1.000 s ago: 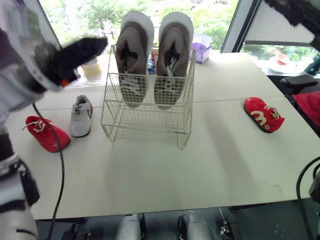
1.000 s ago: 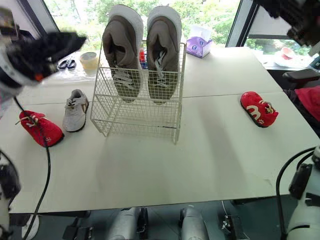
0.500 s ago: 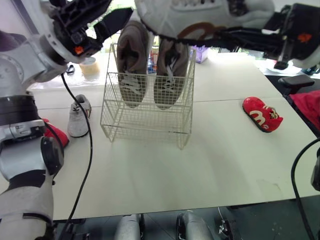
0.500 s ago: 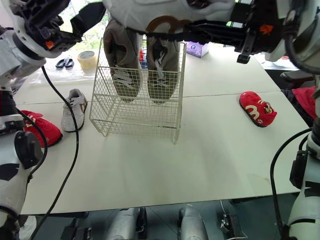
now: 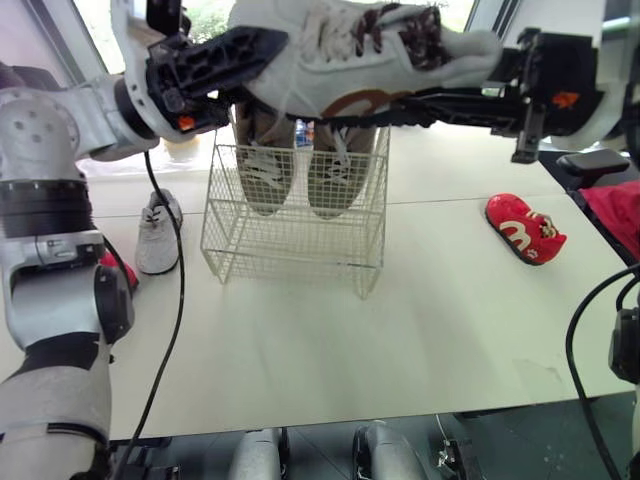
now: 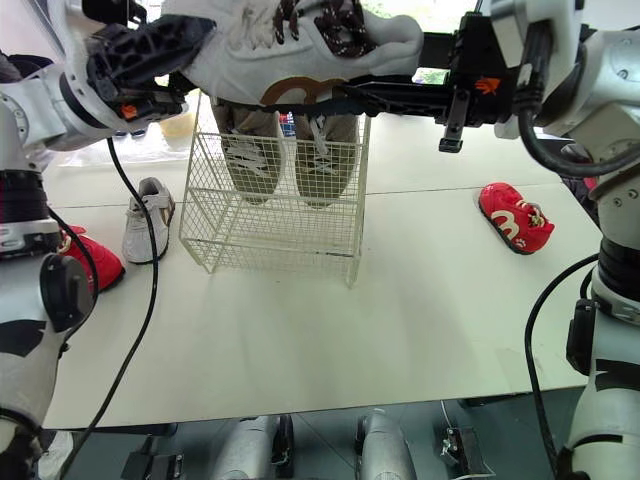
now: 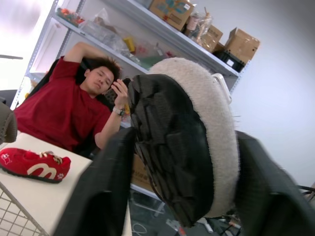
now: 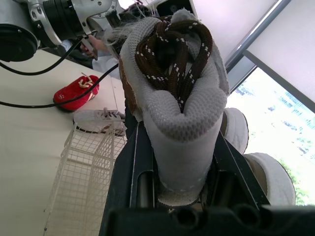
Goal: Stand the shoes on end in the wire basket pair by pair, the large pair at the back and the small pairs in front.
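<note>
A white shoe with brown laces hangs high above the wire basket, lying level between both arms. My left gripper is closing on its toe end; in the left wrist view the black fingers flank the sole. My right gripper is shut on the other end, its fingers clamping the shoe. The large taupe pair stands on end at the basket's back. On the table lie a small white shoe, a red shoe at the left and a red shoe at the right.
A black cable hangs from my left arm over the table's left side. A person in a red shirt sits beyond the table's right end, near a dark chair. The table's front edge is near me.
The white shoe has come into view, carried across by my right arm above the basket. My left gripper moved in and is closing on its toe end.
</note>
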Available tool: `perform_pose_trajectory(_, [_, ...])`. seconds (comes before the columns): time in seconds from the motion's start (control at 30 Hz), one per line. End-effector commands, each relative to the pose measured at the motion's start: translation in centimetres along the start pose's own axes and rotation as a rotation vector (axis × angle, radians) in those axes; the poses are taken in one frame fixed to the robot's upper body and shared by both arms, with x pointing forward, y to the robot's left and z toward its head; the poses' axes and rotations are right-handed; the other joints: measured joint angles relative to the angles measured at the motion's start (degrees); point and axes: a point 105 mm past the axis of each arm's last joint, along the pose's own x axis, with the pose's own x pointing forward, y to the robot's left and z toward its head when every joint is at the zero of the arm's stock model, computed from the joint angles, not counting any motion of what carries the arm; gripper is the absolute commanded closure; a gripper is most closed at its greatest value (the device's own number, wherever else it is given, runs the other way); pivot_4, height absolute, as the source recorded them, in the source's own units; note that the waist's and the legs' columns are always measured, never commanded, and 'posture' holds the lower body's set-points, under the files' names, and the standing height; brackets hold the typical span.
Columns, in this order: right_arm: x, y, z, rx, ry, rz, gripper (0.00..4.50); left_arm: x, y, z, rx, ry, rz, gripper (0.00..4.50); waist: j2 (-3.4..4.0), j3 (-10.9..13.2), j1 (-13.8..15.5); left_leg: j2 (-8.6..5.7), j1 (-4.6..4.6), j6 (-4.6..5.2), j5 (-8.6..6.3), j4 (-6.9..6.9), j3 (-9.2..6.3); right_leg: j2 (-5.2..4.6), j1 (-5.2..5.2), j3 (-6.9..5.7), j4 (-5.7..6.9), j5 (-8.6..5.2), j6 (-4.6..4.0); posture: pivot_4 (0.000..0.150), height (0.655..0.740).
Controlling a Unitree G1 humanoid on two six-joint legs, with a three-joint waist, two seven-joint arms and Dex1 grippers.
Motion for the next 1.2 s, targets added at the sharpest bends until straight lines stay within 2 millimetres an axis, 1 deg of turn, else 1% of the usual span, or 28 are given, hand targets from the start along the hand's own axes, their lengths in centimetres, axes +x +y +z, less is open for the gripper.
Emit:
perform_pose_trajectory(0.03, [-0.1, -0.1, 1.7, -0.039, -0.061, -0.016, 3.86, 0.2, -1.4, 0.7, 0.064, -0.013, -0.036, 3.79, 0.00, 0.0, 0.0, 0.00, 0.00, 0.00, 0.00, 0.00, 0.00, 0.00, 0.00, 0.00, 0.00, 0.00, 0.00, 0.150, 0.6938])
perform_pose_trajectory(0.07, [0.0, -0.1, 1.8, -0.034, -0.066, -0.018, 3.86, 0.1, -1.4, 0.9, 0.067, -0.032, -0.029, 4.13, 0.00, 0.0, 0.0, 0.00, 0.00, 0.00, 0.00, 0.00, 0.00, 0.00, 0.00, 0.00, 0.01, 0.00, 0.00, 0.150, 0.6938])
perform_pose_trajectory(0.13, [0.0, -0.1, 1.8, -0.013, -0.080, -0.025, 3.86, -0.2, -1.3, 1.3, 0.066, -0.082, -0.024, 4.13, 0.00, 0.0, 0.1, 0.00, 0.00, 0.00, 0.00, 0.00, 0.00, 0.00, 0.00, 0.00, 0.01, 0.00, 0.00, 0.150, 0.6938])
perform_pose_trajectory(0.2, [-0.3, -0.5, 1.7, 0.045, -0.107, -0.069, 3.86, -0.6, -1.3, 1.6, 0.065, -0.151, -0.020, 4.13, 0.00, 0.0, 0.1, 0.00, 0.00, 0.00, 0.00, 0.01, -0.01, 0.00, 0.00, 0.00, 0.01, 0.00, 0.00, 0.150, 0.6938])
perform_pose_trajectory(0.23, [-0.9, -1.2, 1.4, 0.123, -0.144, -0.123, 3.43, -0.9, -1.3, 1.8, 0.073, -0.194, -0.015, 4.16, -0.02, 0.0, 0.1, 0.00, 0.00, 0.00, 0.00, 0.01, -0.01, -0.01, 0.01, 0.00, 0.02, 0.00, 0.00, 0.150, 0.6938])
perform_pose_trajectory(0.27, [-1.9, -2.0, 0.9, 0.231, -0.203, -0.197, 2.96, -1.2, -1.4, 2.0, 0.087, -0.252, -0.013, 4.17, -0.02, 0.0, 0.2, 0.00, 0.00, 0.00, 0.00, 0.01, -0.02, -0.01, 0.02, 0.00, 0.01, 0.00, 0.00, 0.150, 0.6938])
perform_pose_trajectory(0.33, [-3.6, -2.9, -0.1, 0.382, -0.300, -0.305, 2.10, -1.6, -1.6, 2.4, 0.112, -0.350, -0.002, 4.17, -0.13, 0.0, 0.3, 0.01, 0.01, 0.00, 0.01, 0.05, -0.07, -0.02, 0.07, -0.02, 0.02, 0.01, -0.01, 0.150, 0.6938])
perform_pose_trajectory(0.37, [-4.6, -3.3, -0.6, 0.468, -0.398, -0.388, 1.54, -1.7, -1.7, 2.7, 0.137, -0.423, 0.007, 4.17, -0.17, 0.0, 0.2, 0.02, 0.03, 0.00, 0.01, 0.07, -0.11, -0.02, 0.14, -0.05, 0.01, 0.01, -0.01, 0.150, 0.6938])
perform_pose_trajectory(0.4, [-5.3, -3.5, -1.1, 0.541, -0.477, -0.450, 1.00, -1.9, -1.7, 3.0, 0.153, -0.484, 0.014, 4.17, -0.24, 0.0, 0.2, 0.01, 0.01, 0.00, 0.01, 0.11, -0.10, -0.02, 0.13, -0.05, 0.02, 0.02, -0.02, 0.150, 0.6938])
perform_pose_trajectory(0.43, [-5.7, -3.3, -2.1, 0.638, -0.570, -0.516, 0.55, -1.9, -1.6, 3.4, 0.170, -0.566, 0.023, 4.17, -0.25, 0.0, 0.3, 0.03, 0.05, 0.00, 0.01, 0.11, -0.12, -0.03, 0.16, -0.06, 0.03, 0.03, -0.03, 0.150, 0.6938])
perform_pose_trajectory(0.47, [-5.7, -3.1, -3.0, 0.728, -0.645, -0.570, 0.04, -1.8, -1.6, 3.8, 0.182, -0.636, 0.026, 4.17, -0.25, 0.0, 0.3, 0.03, 0.05, 0.00, 0.02, 0.11, -0.12, -0.03, 0.18, -0.07, 0.01, 0.04, -0.03, 0.150, 0.6938])
perform_pose_trajectory(0.5, [-5.2, -2.6, -3.7, 0.813, -0.708, -0.587, 0.04, -1.5, -1.6, 4.0, 0.190, -0.694, 0.026, 4.17, -0.25, 0.0, 0.3, 0.02, 0.05, 0.00, 0.02, 0.14, -0.13, -0.03, 0.19, -0.08, 0.04, 0.03, -0.03, 0.150, 0.6938])
perform_pose_trajectory(0.53, [-4.1, -1.9, -4.0, 0.896, -0.772, -0.576, 0.04, -1.2, -1.5, 4.1, 0.180, -0.746, 0.022, 4.17, -0.24, 0.0, 0.3, 0.03, 0.06, -0.02, 0.03, 0.12, -0.13, -0.03, 0.19, -0.08, 0.06, 0.04, -0.03, 0.150, 0.6938])
perform_pose_trajectory(0.6, [-1.9, -1.4, -4.1, 1.012, -0.860, -0.553, 0.04, -0.1, -1.1, 3.7, 0.142, -0.781, 0.015, 4.17, -0.18, 0.0, 0.1, 0.01, 0.06, -0.02, 0.03, 0.13, -0.11, -0.03, 0.17, -0.07, 0.09, 0.04, -0.03, 0.150, 0.6938])
perform_pose_trajectory(0.7, [1.6, -0.9, -2.8, 1.076, -0.910, -0.472, 0.04, 1.2, -0.3, 2.6, 0.073, -0.790, 0.006, 4.17, -0.16, 0.0, 0.0, 0.00, 0.04, -0.01, 0.03, 0.13, -0.11, 0.00, 0.12, -0.05, 0.11, 0.03, -0.03, 0.150, 0.6938])
perform_pose_trajectory(0.77, [2.9, -0.9, -2.3, 1.079, -0.910, -0.453, 0.04, 1.5, 0.0, 2.1, 0.043, -0.788, -0.001, 4.17, -0.16, 0.0, -0.1, 0.00, 0.03, 0.00, 0.02, 0.12, -0.11, 0.00, 0.10, -0.05, 0.10, 0.03, -0.03, 0.150, 0.6938])
perform_pose_trajectory(0.87, [3.5, -1.5, -2.0, 1.053, -0.900, -0.461, 0.04, 1.6, 0.0, 1.3, 0.026, -0.776, -0.006, 4.17, -0.18, 0.0, 0.1, 0.00, 0.01, 0.04, 0.00, 0.11, -0.12, 0.00, 0.10, -0.05, 0.08, 0.03, -0.03, 0.150, 0.6938])
perform_pose_trajectory(1.0, [3.4, -2.3, -1.3, 1.010, -0.905, -0.461, 0.04, 1.4, 0.3, -0.2, 0.005, -0.738, 0.008, 4.17, -0.18, 0.0, 0.2, -0.01, -0.01, 0.06, -0.01, 0.12, -0.14, 0.00, 0.12, -0.06, 0.07, 0.03, -0.03, 0.150, 0.6938])
perform_pose_trajectory(1.13, [3.6, -2.7, -0.6, 0.983, -0.910, -0.437, 0.04, 1.2, 1.2, -1.6, 0.001, -0.693, 0.057, 4.17, -0.18, 0.0, 0.0, 0.00, -0.01, 0.06, -0.01, 0.12, -0.15, 0.02, 0.11, -0.07, 0.07, 0.03, -0.03, 0.150, 0.6938])
perform_pose_trajectory(1.2, [3.7, -2.7, 0.4, 0.977, -0.935, -0.403, 0.04, 1.4, 2.0, -2.1, 0.001, -0.676, 0.095, 4.17, -0.18, 0.0, 0.0, 0.00, 0.00, 0.06, -0.01, 0.11, -0.15, 0.02, 0.11, -0.07, 0.07, 0.03, -0.03, 0.150, 0.6938])
